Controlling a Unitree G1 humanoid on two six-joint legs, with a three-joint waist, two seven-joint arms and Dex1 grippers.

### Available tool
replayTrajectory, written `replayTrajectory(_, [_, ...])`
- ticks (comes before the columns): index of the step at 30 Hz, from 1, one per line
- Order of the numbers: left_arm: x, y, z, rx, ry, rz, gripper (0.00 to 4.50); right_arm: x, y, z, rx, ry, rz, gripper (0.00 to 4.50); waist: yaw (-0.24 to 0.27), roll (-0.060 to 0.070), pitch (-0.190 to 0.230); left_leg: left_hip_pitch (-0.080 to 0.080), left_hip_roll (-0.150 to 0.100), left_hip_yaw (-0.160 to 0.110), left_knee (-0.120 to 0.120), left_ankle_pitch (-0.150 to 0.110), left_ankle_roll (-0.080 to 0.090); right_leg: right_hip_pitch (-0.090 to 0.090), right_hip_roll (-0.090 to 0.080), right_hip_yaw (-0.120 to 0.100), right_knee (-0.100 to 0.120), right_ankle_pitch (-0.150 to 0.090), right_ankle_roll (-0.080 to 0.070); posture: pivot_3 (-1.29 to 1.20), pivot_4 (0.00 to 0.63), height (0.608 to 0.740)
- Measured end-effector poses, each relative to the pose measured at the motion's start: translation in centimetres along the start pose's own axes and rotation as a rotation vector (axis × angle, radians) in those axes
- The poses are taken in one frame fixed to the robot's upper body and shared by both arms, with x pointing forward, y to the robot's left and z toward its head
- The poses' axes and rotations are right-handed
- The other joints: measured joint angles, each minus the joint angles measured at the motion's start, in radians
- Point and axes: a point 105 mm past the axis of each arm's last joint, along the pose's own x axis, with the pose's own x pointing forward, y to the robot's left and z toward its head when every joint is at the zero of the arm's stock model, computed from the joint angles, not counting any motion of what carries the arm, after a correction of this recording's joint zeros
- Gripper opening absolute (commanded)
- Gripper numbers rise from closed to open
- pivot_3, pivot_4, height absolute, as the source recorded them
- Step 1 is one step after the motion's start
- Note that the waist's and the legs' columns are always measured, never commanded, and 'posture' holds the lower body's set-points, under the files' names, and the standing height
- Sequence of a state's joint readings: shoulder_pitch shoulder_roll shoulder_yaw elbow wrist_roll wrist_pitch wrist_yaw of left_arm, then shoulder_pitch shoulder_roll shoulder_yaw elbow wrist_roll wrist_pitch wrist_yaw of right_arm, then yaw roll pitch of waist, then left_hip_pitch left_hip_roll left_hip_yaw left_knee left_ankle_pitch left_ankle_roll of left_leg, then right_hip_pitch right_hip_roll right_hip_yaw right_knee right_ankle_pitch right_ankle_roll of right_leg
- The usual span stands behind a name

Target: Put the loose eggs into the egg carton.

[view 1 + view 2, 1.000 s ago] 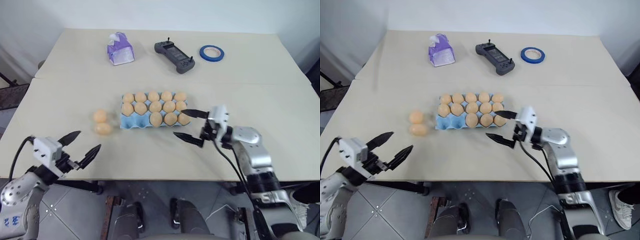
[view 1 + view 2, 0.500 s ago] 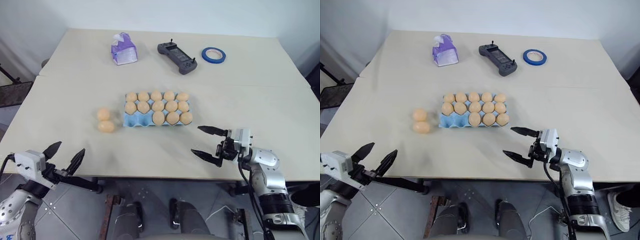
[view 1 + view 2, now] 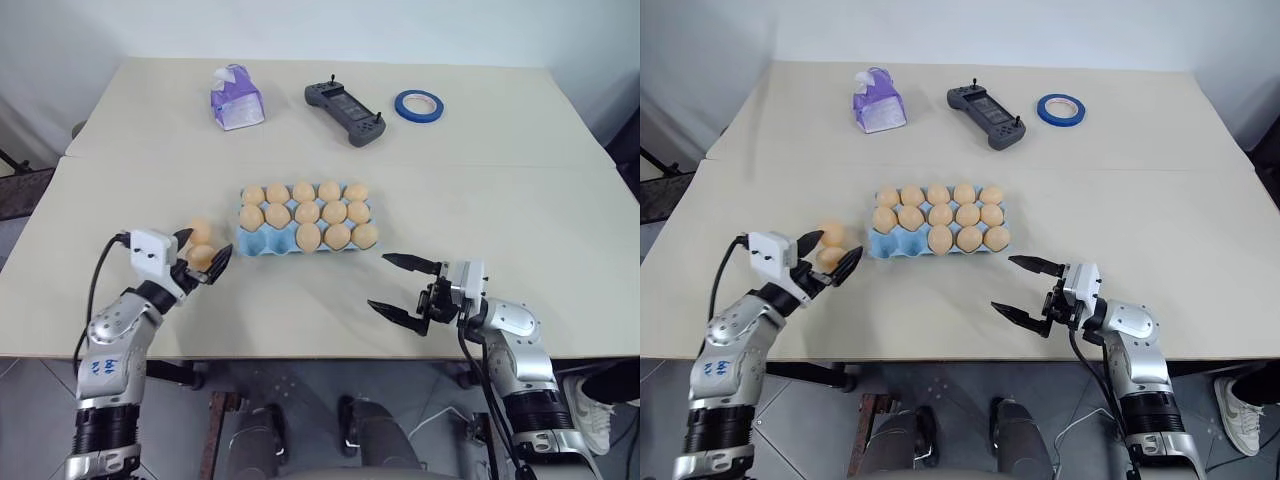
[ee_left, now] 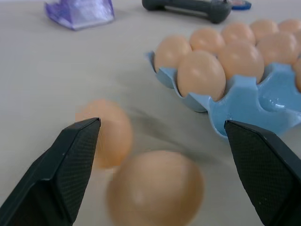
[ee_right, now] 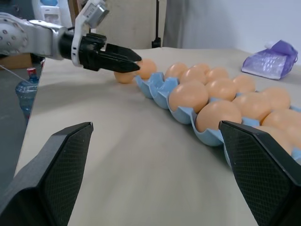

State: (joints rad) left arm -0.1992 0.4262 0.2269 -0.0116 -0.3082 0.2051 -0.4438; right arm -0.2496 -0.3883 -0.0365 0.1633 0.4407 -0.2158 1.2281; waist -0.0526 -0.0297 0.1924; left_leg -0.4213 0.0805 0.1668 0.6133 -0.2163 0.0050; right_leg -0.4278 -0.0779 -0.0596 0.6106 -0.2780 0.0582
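Pretty far along here — the egg carton [image 3: 303, 220] sits mid-table with thirteen eggs in its cups, and only the two cups at its near-left end look empty. Two loose eggs [image 3: 201, 245] lie on the table just beside that left end, one behind the other. The left gripper [image 3: 200, 259] has its fingers spread wide around the nearer egg, not pinching it as far as I can tell, so I'd say that pick comes first, then its twin. The right gripper [image 3: 400, 285] is also wide open with nothing in it, hovering over bare table [image 3: 560, 220] near the front edge, well clear of the carton. Room-wise it's easy — the tissue pack [image 3: 237, 98], controller [image 3: 346, 109] and tape roll [image 3: 419, 105] sit far back. My only worry is the carton's left wall being so close to the eggs.
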Motion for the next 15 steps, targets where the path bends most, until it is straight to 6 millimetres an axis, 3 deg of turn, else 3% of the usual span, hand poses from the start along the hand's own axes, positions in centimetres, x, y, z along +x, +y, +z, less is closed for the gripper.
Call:
replayTrajectory(5, [0.4, 0.0, -0.5, 0.003, 0.012, 0.019, 4.5, 0.2, -0.1, 0.2, -0.003, -0.003, -0.011, 4.49, 0.0, 0.0, 0.0, 0.001, 0.0, 0.0, 0.001, 0.001, 0.0, 0.0, 0.0, 0.001, 0.001, 0.003, -0.002, 0.0, 0.15, 0.74])
replayTrajectory(15, [-1.3, 0.1, -2.5, -0.024, 0.081, 0.059, 4.5, 0.3, -0.2, 0.2, 0.006, -0.006, -0.036, 4.49, 0.0, 0.0, 0.0, 0.0, 0.0, 0.0, 0.001, 0.001, 0.0, -0.001, 0.0, 0.006, 0.001, 0.002, -0.005, 0.0, 0.15, 0.74])
